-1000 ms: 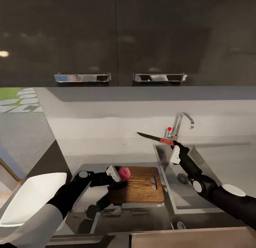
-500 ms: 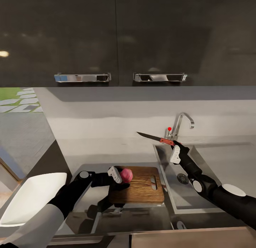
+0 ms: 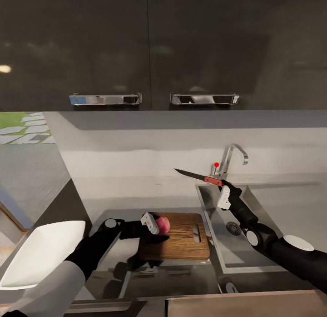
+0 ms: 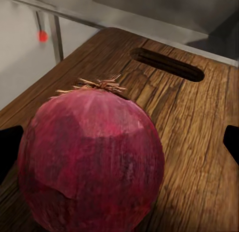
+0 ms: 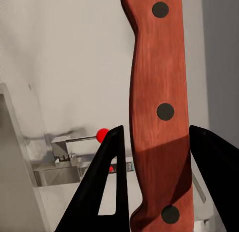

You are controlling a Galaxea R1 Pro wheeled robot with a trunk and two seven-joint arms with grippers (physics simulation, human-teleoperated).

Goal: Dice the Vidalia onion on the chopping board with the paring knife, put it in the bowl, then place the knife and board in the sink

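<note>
A dark red onion (image 3: 163, 224) (image 4: 92, 157) rests on the wooden chopping board (image 3: 186, 240) (image 4: 194, 117), near the board's left end. My left gripper (image 3: 152, 222) (image 4: 119, 147) is open around it, its fingers spread wider than the onion. The paring knife (image 3: 196, 175) is held level in the air over the sink's (image 3: 218, 251) back left corner, blade pointing left. My right gripper (image 3: 225, 185) is shut on its red-orange handle (image 5: 159, 112). The white bowl (image 3: 45, 249) sits on the countertop (image 3: 113, 196) at the far left.
The chrome tap (image 3: 232, 155) with its red dot stands just behind the knife handle. A drain (image 3: 233, 228) lies in the basin under my right forearm, and a flat drainboard (image 3: 290, 208) extends right. Dark upper cabinets (image 3: 150, 48) hang overhead.
My left gripper and the onion have shifted a little to the right across the board. The right arm and the knife have stayed where they were.
</note>
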